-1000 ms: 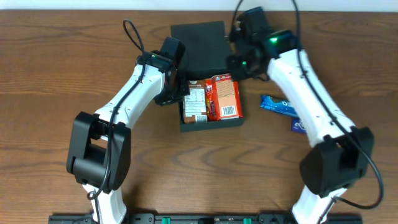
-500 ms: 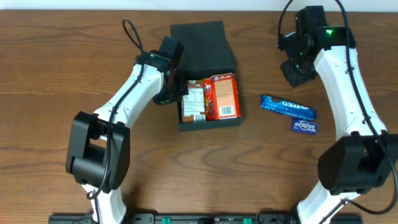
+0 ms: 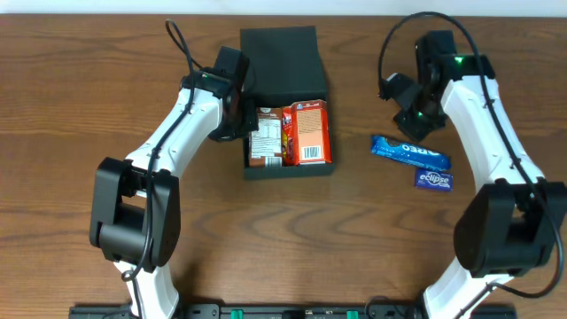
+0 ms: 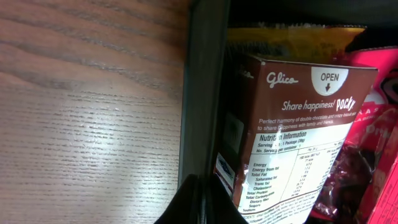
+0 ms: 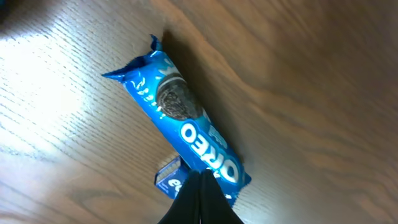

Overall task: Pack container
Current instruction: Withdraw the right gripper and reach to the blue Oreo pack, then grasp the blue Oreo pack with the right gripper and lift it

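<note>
Container sits centre-far on the table. Left gripper clamps its left wall, which we judge steadies it for loading. Right gripper, fingers together and empty, hangs above the Oreo pack at right, likely next.

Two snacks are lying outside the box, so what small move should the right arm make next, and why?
Probably open the right gripper: it hangs shut above the Oreo packet, which lies on the table outside the box. Shut jaws cannot take it. The left gripper pinches the box's wall.
</note>
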Motion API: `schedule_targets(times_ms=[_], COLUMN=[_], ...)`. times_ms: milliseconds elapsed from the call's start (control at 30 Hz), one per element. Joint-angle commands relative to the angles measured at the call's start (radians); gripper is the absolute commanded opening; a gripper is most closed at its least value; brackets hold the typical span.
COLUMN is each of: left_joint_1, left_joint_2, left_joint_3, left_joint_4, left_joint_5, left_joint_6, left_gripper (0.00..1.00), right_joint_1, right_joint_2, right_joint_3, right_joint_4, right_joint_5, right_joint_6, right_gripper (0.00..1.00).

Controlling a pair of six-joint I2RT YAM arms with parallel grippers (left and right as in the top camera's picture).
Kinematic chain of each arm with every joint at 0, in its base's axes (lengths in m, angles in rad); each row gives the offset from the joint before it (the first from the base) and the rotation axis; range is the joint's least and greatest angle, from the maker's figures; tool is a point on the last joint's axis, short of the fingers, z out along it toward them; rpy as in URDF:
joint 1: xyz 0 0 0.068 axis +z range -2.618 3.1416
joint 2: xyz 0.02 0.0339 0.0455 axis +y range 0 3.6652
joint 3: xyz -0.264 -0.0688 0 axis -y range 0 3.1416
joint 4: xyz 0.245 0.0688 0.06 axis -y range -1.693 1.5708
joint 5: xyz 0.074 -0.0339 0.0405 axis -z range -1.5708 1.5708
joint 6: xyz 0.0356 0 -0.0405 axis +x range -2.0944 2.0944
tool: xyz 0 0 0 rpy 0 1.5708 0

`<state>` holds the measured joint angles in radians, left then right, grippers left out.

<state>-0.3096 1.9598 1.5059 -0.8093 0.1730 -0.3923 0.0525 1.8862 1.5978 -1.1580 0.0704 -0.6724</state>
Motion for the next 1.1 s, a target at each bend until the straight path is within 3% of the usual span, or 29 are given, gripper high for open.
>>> schedule_targets(times_ms=[0, 33, 100, 133, 267, 367, 400, 800, 1067], left_joint_1=[0.01, 0.01, 0.01, 0.01, 0.01, 0.01, 0.01, 0.01, 0.01], left_joint_2=[0.031, 0.031, 0.031, 0.031, 0.023, 0.015, 0.013, -0.048, -0.074], left_joint_3=[0.038, 0.045, 0.061, 0.072, 0.099, 0.123, 0.13, 0.212, 0.212], left_joint_4=[-0.01, -0.016, -0.03, -0.039, -0.05, -0.06, -0.063, -0.123, -0.146], left_joint_5=[-0.037, -0.037, -0.037, -0.037, -0.02, -0.01, -0.005, 0.003, 0.002], left_joint_6=[0.016, 0.016, 0.016, 0.016, 0.014, 0.011, 0.011, 0.012, 0.012], left_gripper=[0.15, 0.23, 0.32, 0.38, 0.61, 0.8, 0.83, 0.84, 0.84], right_joint_1=[-0.006, -0.006, -0.006, -0.006, -0.006, -0.006, -0.006, -0.006, -0.006], right_joint_2=[-0.021, -0.021, -0.021, -0.022, -0.022, -0.022, -0.022, -0.021, -0.021], right_joint_3=[-0.035, -0.041, -0.043, -0.043, -0.043, -0.043, -0.043, -0.157, -0.254], right_joint_4=[0.019, 0.022, 0.021, 0.021, 0.013, 0.01, 0.01, 0.105, 0.209], right_joint_5=[-0.026, -0.026, -0.026, -0.026, -0.026, -0.031, -0.038, -0.052, -0.052], right_joint_6=[-0.024, -0.023, -0.012, -0.013, -0.013, -0.013, -0.013, -0.039, -0.063], right_gripper=[0.15, 0.29, 0.43, 0.6, 0.76, 0.77, 0.77, 0.7, 0.73])
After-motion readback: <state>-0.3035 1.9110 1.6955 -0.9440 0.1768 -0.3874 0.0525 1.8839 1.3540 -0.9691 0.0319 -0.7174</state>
